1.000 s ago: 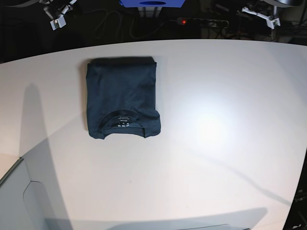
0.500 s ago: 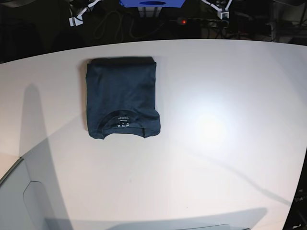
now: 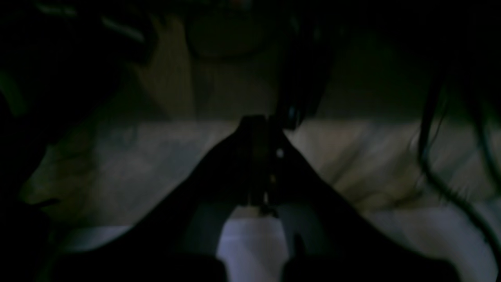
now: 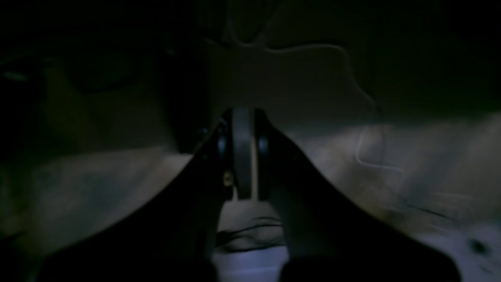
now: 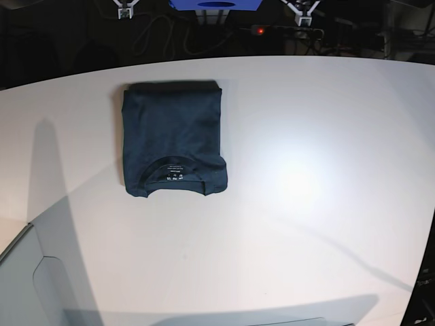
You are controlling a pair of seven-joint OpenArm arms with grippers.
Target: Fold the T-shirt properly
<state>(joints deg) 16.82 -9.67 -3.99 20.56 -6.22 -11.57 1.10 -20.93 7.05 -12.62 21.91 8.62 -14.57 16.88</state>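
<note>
The navy T-shirt (image 5: 172, 139) lay folded on the white table (image 5: 326, 136), well clear of both pinched-shut, empty grippers, left (image 3: 260, 164) and right (image 4: 242, 156), so I judged only a careless return sweep could rumple it.

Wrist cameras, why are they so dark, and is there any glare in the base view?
Both wrist views are dim and blurred, each showing only a shut gripper's silhouette: left gripper, right gripper. The base view is well lit, with a bright glare patch on the table right of the T-shirt.
</note>
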